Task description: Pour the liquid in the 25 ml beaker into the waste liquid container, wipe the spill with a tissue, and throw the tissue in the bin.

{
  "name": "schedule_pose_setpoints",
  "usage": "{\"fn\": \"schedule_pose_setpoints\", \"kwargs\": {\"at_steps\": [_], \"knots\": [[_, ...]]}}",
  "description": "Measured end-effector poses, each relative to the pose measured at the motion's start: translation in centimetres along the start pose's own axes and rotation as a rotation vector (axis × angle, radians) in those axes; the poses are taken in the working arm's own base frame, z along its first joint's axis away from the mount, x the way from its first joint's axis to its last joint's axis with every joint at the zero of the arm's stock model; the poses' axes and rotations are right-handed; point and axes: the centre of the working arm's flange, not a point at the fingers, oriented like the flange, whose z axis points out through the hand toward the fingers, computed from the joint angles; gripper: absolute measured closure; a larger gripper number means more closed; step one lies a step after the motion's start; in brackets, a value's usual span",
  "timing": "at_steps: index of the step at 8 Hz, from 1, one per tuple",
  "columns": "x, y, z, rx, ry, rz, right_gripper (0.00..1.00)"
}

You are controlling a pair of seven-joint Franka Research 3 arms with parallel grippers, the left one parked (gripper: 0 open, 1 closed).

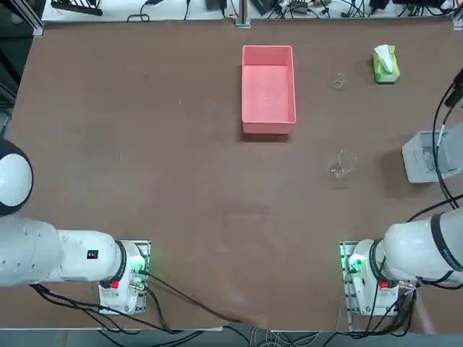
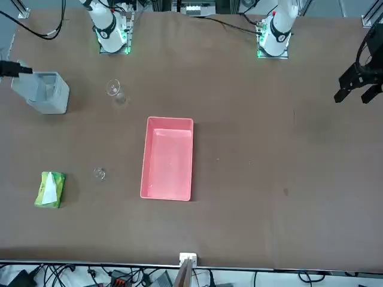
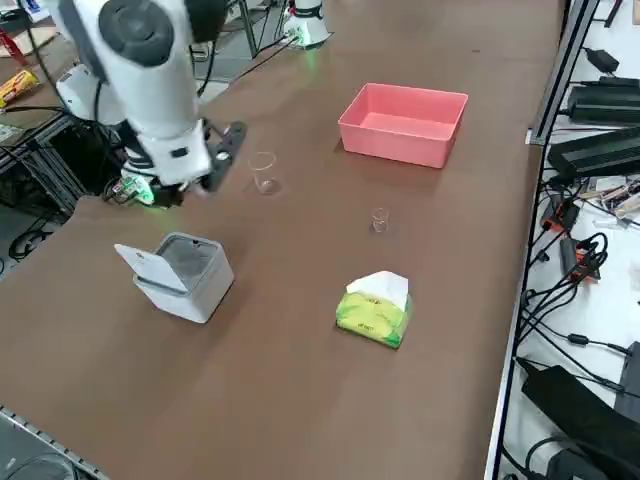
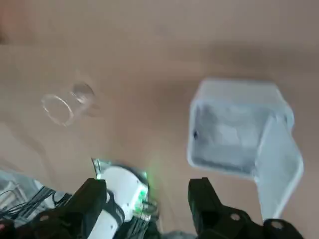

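Note:
The tiny clear 25 ml beaker (image 1: 339, 81) (image 2: 99, 173) (image 3: 379, 219) stands upright on the brown table between the pink tray and the tissue pack. My right gripper (image 4: 147, 186) (image 3: 218, 152) (image 1: 457, 88) (image 2: 12, 69) hovers above the table close to the small grey bin (image 4: 234, 129) (image 3: 180, 275) (image 1: 427, 155) (image 2: 42, 91). Its fingers (image 4: 94, 191) are open with nothing between them. The bin's lid is flipped up. A pale patch lies inside the bin; I cannot tell if it is the tissue.
A larger clear beaker (image 1: 341, 165) (image 2: 114, 89) (image 3: 263, 170) (image 4: 65, 102) stands between the bin and the pink tray (image 1: 268, 124) (image 2: 143, 179) (image 3: 400, 145). The yellow-green tissue pack (image 1: 385, 65) (image 2: 50, 189) (image 3: 374, 310) sits at the far right corner.

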Motion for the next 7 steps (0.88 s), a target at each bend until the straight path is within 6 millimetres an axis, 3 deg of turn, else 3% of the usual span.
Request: {"fn": "schedule_pose_setpoints", "kwargs": {"at_steps": [4, 7], "knots": [[4.9, -7.2, -5.3, -0.106, 0.098, -0.065, 0.00], [7.0, -14.9, -8.8, -0.181, 0.168, -0.071, 0.00]]}}
